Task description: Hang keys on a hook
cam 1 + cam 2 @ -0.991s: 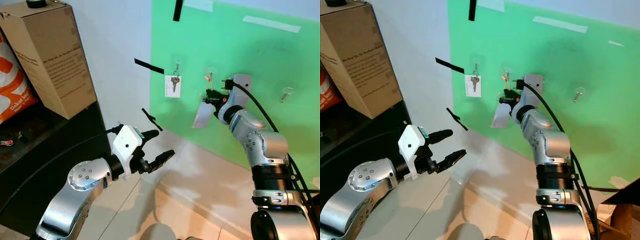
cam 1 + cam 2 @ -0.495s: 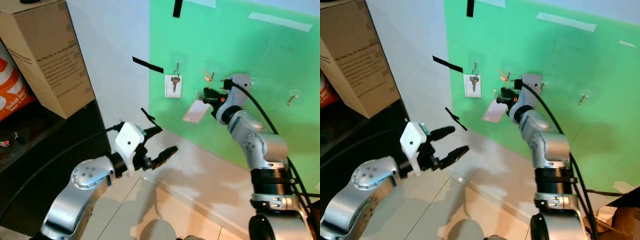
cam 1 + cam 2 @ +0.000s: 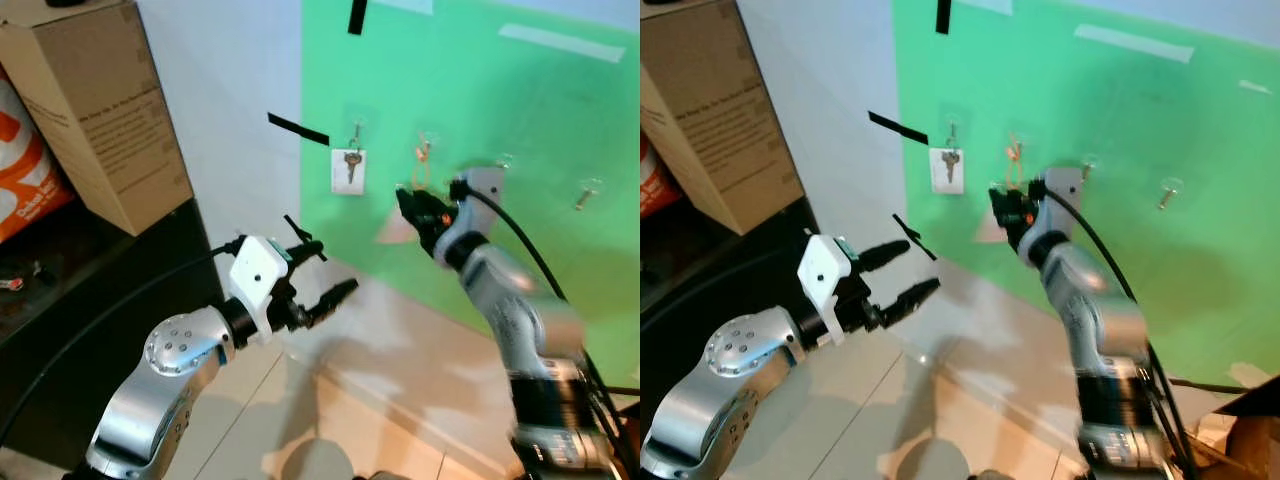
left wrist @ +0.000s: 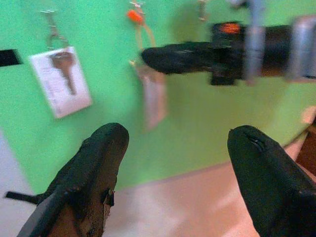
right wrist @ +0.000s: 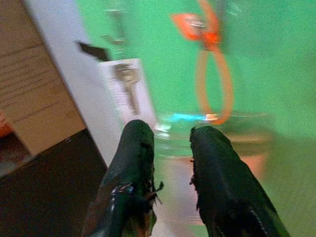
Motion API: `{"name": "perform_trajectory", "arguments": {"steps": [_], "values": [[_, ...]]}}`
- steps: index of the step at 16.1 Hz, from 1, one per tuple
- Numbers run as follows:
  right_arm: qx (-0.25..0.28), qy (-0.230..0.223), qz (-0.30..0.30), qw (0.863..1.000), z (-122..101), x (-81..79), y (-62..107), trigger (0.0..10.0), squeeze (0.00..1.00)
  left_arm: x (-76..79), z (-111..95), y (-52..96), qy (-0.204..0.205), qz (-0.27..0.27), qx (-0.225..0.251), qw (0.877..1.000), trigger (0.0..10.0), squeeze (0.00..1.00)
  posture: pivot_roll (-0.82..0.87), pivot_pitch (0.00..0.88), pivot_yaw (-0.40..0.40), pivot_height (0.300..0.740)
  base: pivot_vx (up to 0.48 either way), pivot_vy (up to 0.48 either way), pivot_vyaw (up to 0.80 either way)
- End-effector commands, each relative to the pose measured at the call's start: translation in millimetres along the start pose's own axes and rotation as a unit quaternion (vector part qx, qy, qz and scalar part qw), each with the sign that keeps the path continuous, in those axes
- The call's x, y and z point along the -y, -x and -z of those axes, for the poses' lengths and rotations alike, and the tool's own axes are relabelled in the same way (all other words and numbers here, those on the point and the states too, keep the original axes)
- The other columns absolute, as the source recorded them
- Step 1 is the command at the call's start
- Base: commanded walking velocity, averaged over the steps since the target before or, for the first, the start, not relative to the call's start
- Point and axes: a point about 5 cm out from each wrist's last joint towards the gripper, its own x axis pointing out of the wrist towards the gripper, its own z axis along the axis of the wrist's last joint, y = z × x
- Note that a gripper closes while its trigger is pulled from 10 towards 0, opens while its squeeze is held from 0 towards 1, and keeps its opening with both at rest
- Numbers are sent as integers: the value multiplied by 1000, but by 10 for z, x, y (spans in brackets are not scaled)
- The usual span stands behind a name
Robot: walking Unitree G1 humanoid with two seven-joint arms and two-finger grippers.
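Observation:
An orange cord loop hangs from a clear wall hook on the green panel. A pale key tag dangles from the loop's lower end. My right gripper is just below and left of the hook, blurred by motion. In the right wrist view its fingers stand a little apart, with the tag just beyond their tips. My left gripper hovers open lower left, away from the wall, holding nothing.
A second key on a white card hangs on the hook to the left. Two more hooks sit to the right. A cardboard box and an orange bag stand on a black cabinet at the left.
My right gripper held the tag up by the hook; now it has shifted slightly and its fingers have parted, with the tag hanging by its orange loop. My left gripper rose a little.

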Motion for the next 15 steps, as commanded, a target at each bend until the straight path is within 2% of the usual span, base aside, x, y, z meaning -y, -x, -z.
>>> {"name": "perform_trajectory", "arguments": {"steps": [1,2,3,4,5,6,7,8,11,13,15], "values": [[17,14,-1,1000,-64,-12,86,10000,1000,-23,-2,23,-13,-17,0,1000,10000,0,-22,0,-25,740,0,0,0],[16,26,-7,1000,-51,-10,167,10000,1000,-53,17,25,-27,-42,-1,999,10000,0,-23,0,-26,740,0,0,0],[8,55,18,998,17,42,278,10000,1000,-126,113,40,-14,-101,-20,995,10000,0,-26,0,-27,740,0,0,0],[6,52,42,998,84,98,388,10000,1000,-178,219,86,-4,-152,-36,988,10000,0,-34,0,-21,740,0,0,0],[0,45,47,998,174,109,499,10000,1000,-225,345,167,-11,-196,-52,979,10000,0,-38,0,-18,740,0,0,0],[-28,86,47,995,339,82,638,10000,1000,-259,531,293,-8,-239,-85,967,10000,0,-45,0,-15,740,0,0,800],[-67,126,34,989,531,35,746,10000,1000,-281,644,383,-34,-269,-114,956,10000,0,-50,0,-15,740,0,0,800],[-92,145,35,984,705,16,847,10000,1000,-251,691,420,-28,-273,-118,954,10000,0,-48,0,-21,740,0,0,800],[-96,131,58,985,803,40,929,10000,1000,-209,622,390,-31,-287,-91,953,10000,0,-34,0,-38,740,0,0,800],[-96,122,63,986,818,49,912,10000,1000,-228,586,394,-39,-302,-78,949,10000,0,-33,0,-45,740,0,0,800],[-94,110,65,987,816,36,865,10000,1000,-223,555,391,-32,-300,-66,951,10000,0,-27,0,-52,740,135,0,800]]}}
